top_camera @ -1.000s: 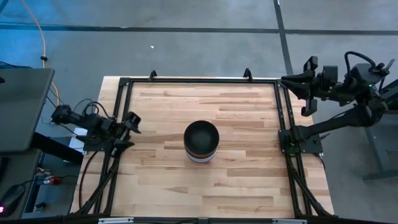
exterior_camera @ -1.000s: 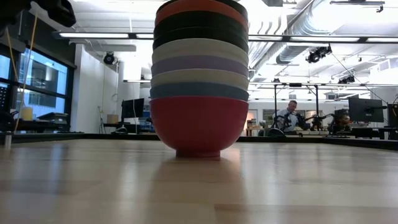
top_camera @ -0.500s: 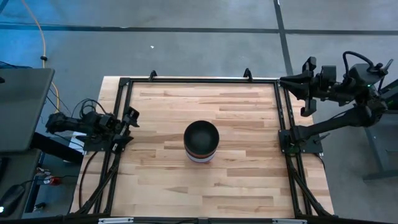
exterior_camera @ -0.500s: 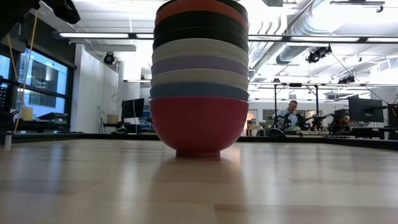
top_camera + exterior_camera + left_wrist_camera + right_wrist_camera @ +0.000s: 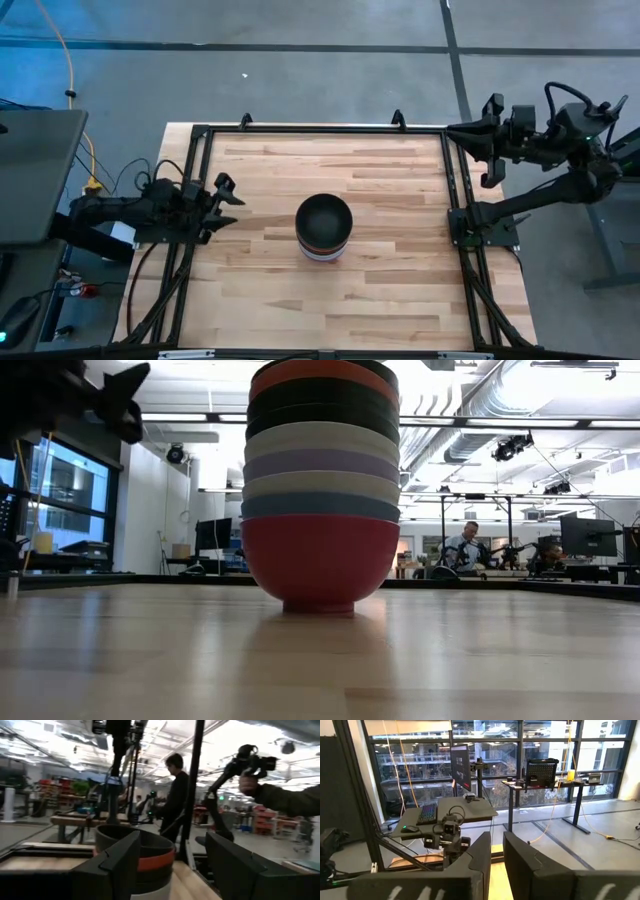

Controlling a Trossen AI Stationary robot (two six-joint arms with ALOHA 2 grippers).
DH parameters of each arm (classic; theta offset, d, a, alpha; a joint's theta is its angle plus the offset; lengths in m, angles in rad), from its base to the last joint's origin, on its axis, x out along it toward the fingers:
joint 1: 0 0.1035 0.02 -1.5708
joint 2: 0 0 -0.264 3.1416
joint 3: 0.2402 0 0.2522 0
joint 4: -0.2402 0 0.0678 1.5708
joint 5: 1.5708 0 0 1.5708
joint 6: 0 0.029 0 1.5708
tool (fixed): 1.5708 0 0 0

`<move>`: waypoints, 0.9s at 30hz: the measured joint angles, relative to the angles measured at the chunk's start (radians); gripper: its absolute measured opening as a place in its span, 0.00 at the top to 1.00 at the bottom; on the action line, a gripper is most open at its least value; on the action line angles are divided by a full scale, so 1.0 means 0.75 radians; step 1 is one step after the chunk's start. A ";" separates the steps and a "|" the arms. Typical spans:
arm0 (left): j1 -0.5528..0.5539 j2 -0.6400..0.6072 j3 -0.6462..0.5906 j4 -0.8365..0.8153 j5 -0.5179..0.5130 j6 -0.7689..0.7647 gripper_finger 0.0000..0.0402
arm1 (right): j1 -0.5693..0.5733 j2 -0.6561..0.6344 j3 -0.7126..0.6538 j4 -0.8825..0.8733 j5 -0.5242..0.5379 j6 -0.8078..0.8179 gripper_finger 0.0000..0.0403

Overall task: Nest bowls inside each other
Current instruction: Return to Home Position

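1. The bowls point(image 5: 324, 228) are found nested in one upright stack at the middle of the table point(image 5: 400, 290), with a black bowl point(image 5: 324, 214) uppermost in the high view
2. In the low view the nest is read upward from a red-pink bowl point(image 5: 320, 565) resting on the wood: blue, white, lavender, white and black bands, then an orange-red rim point(image 5: 322, 370) near the top. The rims look level and no lean is noticed
3. No loose bowl is seen on the wood, so the nesting itself is judged complete, and the step in hand is taken to be the bringing of the left arm out towards the stack
4. The left gripper point(image 5: 226, 200) is spotted at the table's left edge, well apart from the stack and pointed towards it. Its fingers are about half open and nothing is held, and the stack is framed between them in the left wrist view
5. The right gripper point(image 5: 455, 128) is seen raised by the table's far right corner, its fingers drawn almost together with nothing grasped
6. For the next move, only an approach appears to be called for: the left arm is to be moved further in over the table, towards the stack, and the stack is to be left untouched
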 joint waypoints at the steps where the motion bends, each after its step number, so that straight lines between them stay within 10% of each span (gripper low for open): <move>1: 0.015 0.000 0.000 0.000 -0.001 -0.001 0.47 | 0.000 0.001 0.000 0.000 0.000 0.000 0.89; 27: 0.061 0.000 0.000 -0.272 -0.241 0.003 0.47 | 0.000 0.052 0.000 -0.031 0.053 0.034 0.89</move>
